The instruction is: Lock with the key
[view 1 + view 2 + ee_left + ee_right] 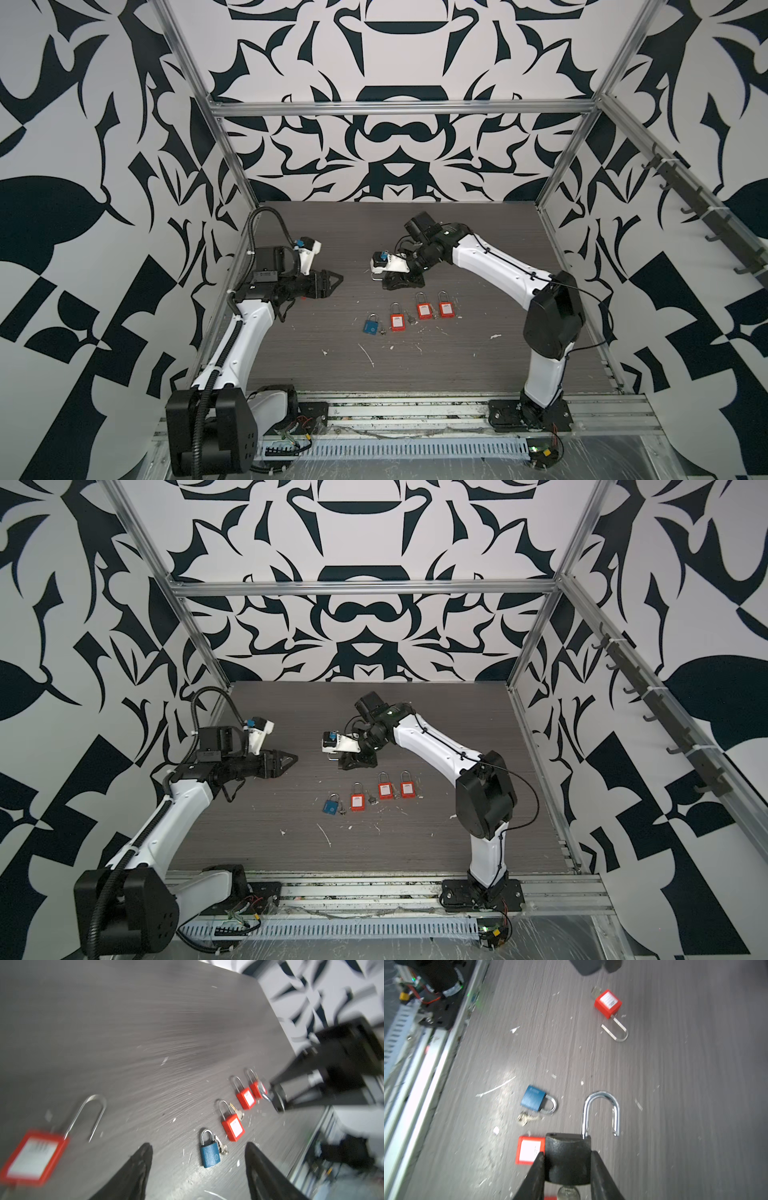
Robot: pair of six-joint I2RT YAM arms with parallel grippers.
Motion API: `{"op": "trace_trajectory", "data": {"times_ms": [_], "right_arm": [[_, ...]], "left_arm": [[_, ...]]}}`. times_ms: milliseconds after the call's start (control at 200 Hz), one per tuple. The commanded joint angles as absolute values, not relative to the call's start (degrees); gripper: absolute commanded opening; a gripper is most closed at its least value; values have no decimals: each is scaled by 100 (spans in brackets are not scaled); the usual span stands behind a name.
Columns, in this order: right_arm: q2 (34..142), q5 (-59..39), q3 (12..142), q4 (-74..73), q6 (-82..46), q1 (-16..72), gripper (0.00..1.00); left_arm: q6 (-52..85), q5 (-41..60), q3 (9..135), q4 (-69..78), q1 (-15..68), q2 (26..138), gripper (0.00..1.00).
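Your R gripper point(567, 1155) is clamped on the black padlock point(568, 1167). Its shackle point(601, 1095) is open and the key point(568, 1192) is at its base. It's over the table point(457, 353), just beyond the blue padlock point(371, 326) + 3 red padlocks point(422, 311). L gripper point(198, 1145) hangs wide, empty, apart from them.

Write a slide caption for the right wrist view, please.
Right tool gripping a black padlock, shackle open; blue padlock, loose key and a red padlock lie on the table.
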State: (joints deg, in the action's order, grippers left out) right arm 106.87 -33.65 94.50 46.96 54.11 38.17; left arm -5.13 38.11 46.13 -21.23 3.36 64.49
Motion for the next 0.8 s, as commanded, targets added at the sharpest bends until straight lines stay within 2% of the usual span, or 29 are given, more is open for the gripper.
{"op": "trace_trajectory", "data": {"times_ms": [0, 85, 180, 310, 500, 620, 795], "right_arm": [[10342, -3720, 9421, 5377, 5791, 3910, 12], [10198, -3769, 9353, 5525, 5790, 3917, 12], [10040, -3955, 9268, 5617, 5783, 3904, 13], [9959, -4148, 9355, 5893, 5759, 3902, 13], [9976, -4153, 9613, 6335, 5722, 3902, 12], [9942, -4169, 9682, 6390, 5577, 3902, 12], [9893, -4323, 9701, 6439, 5486, 3929, 12]], "left_arm": [[-2250, 4530, 4219, -1403, 738, 5937, 73], [-2496, 4905, 4053, -871, 819, 5746, 73], [-3180, 5497, 4072, -844, 880, 5739, 66], [-4239, 5534, 3920, -845, 1253, 5640, 61], [-5484, 4782, 3749, -905, 1938, 5478, 59], [-5821, 4234, 3674, -732, 2326, 5449, 58], [-6173, 3529, 3694, -614, 2791, 5600, 50]]}}
